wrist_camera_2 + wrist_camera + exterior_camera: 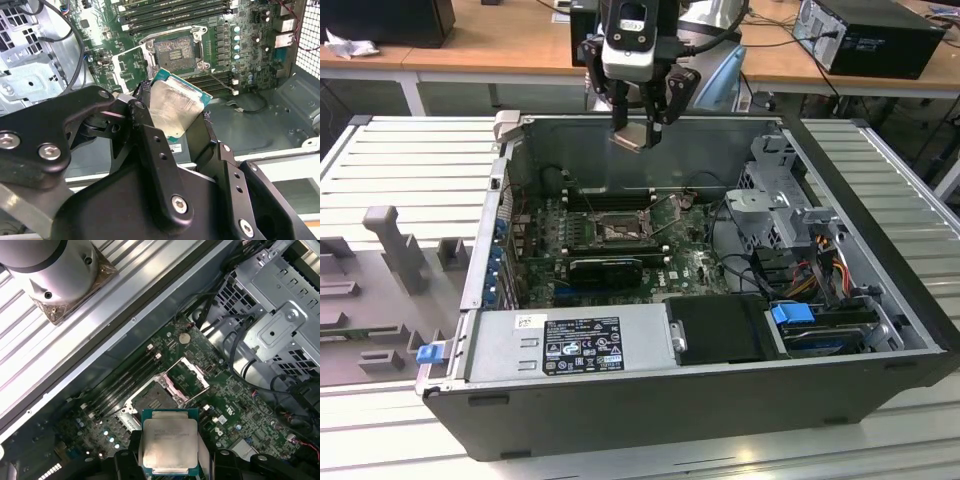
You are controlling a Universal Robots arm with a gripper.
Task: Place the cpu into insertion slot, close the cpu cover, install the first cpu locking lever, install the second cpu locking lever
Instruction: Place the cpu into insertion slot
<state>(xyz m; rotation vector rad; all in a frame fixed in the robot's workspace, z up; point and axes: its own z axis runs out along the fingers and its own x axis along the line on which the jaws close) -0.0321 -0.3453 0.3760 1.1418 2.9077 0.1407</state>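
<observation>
My gripper (638,125) hangs above the back wall of the open computer case, shut on the cpu (632,136). The cpu (175,107) is a small square chip with a pale metal top and green edge, clamped by its sides between the black fingers (145,120); it also shows in the first wrist view (169,442). Well below it on the green motherboard lies the insertion slot (152,397) (172,50) (618,230), its dark centre bare. The cpu cover (187,375) (127,65) is swung open to one side of the slot.
Long black memory slots (170,10) run beside the socket. A metal drive cage (785,200) and cables (820,265) fill the exterior view's right of the case. The power supply (570,345) sits at the front. Grey fixtures (390,250) stand on the table left.
</observation>
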